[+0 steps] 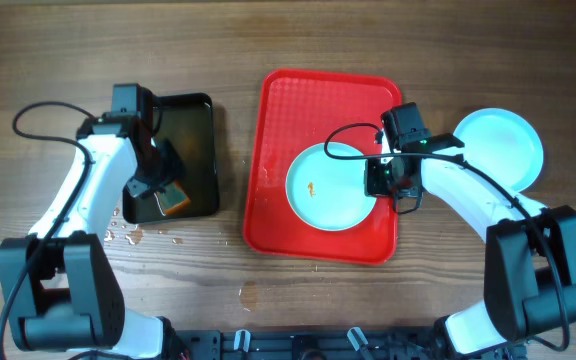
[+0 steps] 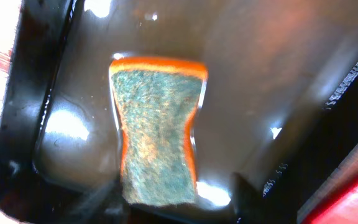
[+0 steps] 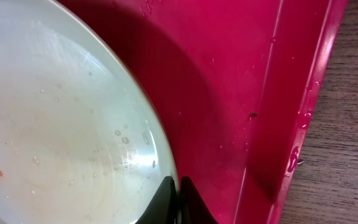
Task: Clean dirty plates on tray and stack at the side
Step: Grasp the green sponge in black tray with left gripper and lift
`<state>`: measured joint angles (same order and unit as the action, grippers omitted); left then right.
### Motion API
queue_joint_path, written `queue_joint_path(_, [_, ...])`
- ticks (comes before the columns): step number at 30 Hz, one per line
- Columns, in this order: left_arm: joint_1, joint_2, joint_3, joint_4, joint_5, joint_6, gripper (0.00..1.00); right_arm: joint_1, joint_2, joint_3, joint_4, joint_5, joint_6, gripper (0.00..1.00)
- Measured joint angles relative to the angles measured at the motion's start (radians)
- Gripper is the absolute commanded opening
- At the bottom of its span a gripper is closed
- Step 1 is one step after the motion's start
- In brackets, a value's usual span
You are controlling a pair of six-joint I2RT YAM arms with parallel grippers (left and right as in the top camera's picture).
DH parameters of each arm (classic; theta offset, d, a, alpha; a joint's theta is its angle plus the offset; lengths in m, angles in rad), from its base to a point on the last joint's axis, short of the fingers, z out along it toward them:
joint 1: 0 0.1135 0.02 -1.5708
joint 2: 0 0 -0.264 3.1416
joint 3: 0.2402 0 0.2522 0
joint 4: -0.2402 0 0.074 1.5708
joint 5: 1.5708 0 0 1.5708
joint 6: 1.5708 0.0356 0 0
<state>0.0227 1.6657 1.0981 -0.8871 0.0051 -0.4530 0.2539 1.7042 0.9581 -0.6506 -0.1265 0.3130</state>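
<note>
A pale blue plate [image 1: 333,195] with an orange smear [image 1: 311,188] lies on the red tray [image 1: 278,130]. My right gripper [image 1: 380,180] is shut on its right rim. In the right wrist view the two fingertips [image 3: 179,196] pinch the edge of the plate [image 3: 61,112] over the tray [image 3: 229,93]. A second plate [image 1: 498,148], with no smear showing, lies on the bare wood right of the tray. A third plate is not in view. My left gripper [image 1: 163,190] is open over the black tray, its fingers [image 2: 166,208] either side of the sponge's near end.
The black tray [image 1: 193,130] left of the red tray holds water and a green-topped orange sponge [image 2: 157,137], also in the overhead view [image 1: 173,200]. Water drops [image 1: 128,235] lie on the wood in front of it. The tabletop [image 3: 347,124] beside the red tray is wet.
</note>
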Motion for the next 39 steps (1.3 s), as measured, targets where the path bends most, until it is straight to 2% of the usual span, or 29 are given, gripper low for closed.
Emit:
queue_joint_path(2, [0.0,0.003,-0.055,0.055,-0.008,0.0,0.46,0.0,0.0,0.0,0.001,0.0,0.0,0.04])
queue_joint_path(3, [0.0,0.005,-0.09,0.09,-0.016,-0.001,0.37,0.0,0.0,0.0,0.0,0.0,0.0,0.04])
queue_joint_path(4, [0.0,0.006,-0.123,0.128,-0.023,-0.001,0.25,0.0,0.0,0.0,0.001,0.0,0.0,0.04])
queue_joint_path(5, [0.0,0.006,-0.151,0.154,-0.027,-0.003,0.05,0.0,0.0,0.0,0.0,0.0,0.0,0.04])
queue_joint_path(6, [0.0,0.006,-0.179,0.191,-0.031,-0.001,0.04,0.0,0.0,0.0,0.001,0.0,0.0,0.04])
queue_joint_path(10, [0.0,0.006,-0.201,0.217,-0.034,-0.001,0.04,0.0,0.0,0.0,0.001,0.0,0.0,0.04])
queue_joint_path(16, [0.0,-0.004,-0.104,0.06,0.004,-0.001,0.04,0.0,0.0,0.0,0.001,0.0,0.0,0.04])
queue_joint_path(18, [0.0,-0.024,-0.068,0.049,0.009,-0.001,0.06,0.0,0.0,0.0,0.001,0.0,0.0,0.04])
queue_joint_path(24, [0.0,-0.072,-0.048,0.09,0.01,0.0,0.04,0.0,0.0,0.0,0.001,0.0,0.0,0.04])
queue_joint_path(30, [-0.003,-0.017,-0.167,0.234,0.008,0.007,0.04,0.0,0.0,0.0,0.001,0.0,0.0,0.04])
queue_joint_path(35, [-0.003,0.01,-0.196,0.234,0.013,0.019,0.04,0.0,0.0,0.0,0.001,0.0,0.0,0.04])
queue_joint_path(39, [-0.003,0.006,-0.153,0.13,0.029,0.035,0.04,0.0,0.0,0.0,0.001,0.0,0.0,0.04])
